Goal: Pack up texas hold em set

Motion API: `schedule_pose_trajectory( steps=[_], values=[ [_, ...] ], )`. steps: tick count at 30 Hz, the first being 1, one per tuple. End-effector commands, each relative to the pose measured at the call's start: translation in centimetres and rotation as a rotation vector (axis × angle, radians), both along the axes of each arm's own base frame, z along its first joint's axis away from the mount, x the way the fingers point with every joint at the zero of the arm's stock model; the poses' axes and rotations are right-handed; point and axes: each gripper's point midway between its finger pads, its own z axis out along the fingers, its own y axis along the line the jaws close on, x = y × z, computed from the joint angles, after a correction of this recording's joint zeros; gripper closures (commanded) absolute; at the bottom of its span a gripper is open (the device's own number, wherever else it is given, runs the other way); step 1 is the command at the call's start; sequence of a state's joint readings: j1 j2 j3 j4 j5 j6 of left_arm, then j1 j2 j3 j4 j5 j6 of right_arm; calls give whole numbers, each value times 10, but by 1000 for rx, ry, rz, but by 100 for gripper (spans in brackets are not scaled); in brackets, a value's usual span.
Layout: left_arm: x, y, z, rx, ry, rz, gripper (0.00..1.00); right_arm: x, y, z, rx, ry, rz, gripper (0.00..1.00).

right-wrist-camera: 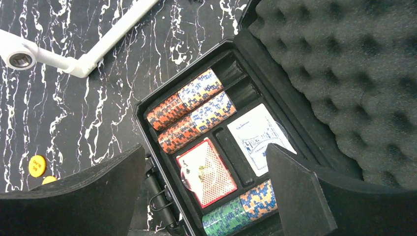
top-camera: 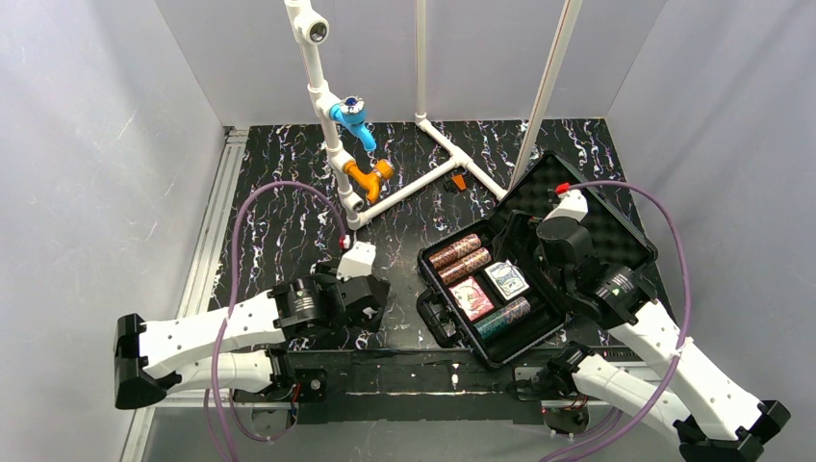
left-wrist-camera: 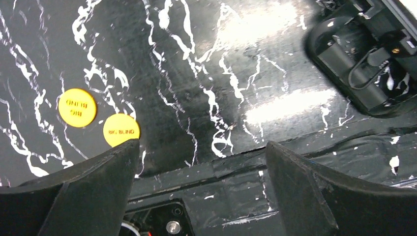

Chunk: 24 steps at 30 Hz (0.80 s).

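The black case (top-camera: 431,306) lies open at the right front, its bumpy foam lid (top-camera: 616,223) tilted back. In its tray lie two red-brown chip rolls (top-camera: 460,258), a red card deck (top-camera: 471,298), a blue-and-white deck (top-camera: 507,281) and a dark green chip roll (top-camera: 502,320). My right gripper (right-wrist-camera: 205,147) is open and empty above the tray, over the red deck (right-wrist-camera: 209,172). Two orange discs (left-wrist-camera: 77,107) marked BIG BLIND lie on the table left of the case, and both of them (right-wrist-camera: 37,165) show in the right wrist view. My left gripper (left-wrist-camera: 201,145) is open and empty just right of the discs, near the table's front edge.
A white pipe frame (top-camera: 332,125) with blue and orange fittings stands at the back centre, one pipe (right-wrist-camera: 74,61) reaching toward the case. A small orange piece (top-camera: 459,181) lies by it. Grey walls close in three sides. The case handle (left-wrist-camera: 364,64) faces my left gripper.
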State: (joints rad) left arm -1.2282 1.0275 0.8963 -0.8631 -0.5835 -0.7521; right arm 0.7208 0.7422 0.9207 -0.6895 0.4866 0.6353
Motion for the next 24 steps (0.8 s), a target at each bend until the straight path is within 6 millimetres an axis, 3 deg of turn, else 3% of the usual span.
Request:
schedule_pose_trajectory(
  steps=[1,17,24],
  values=[
    [-5,35,-3,17,-16,137,1,7,13,4,52,-20,15,0],
    [-21,82,-32,8,38,409,1,5,16,-8,56,-8,32,0],
    [-21,103,-54,-23,135,543,1,5,14,-11,38,-6,33,0]
  ],
)
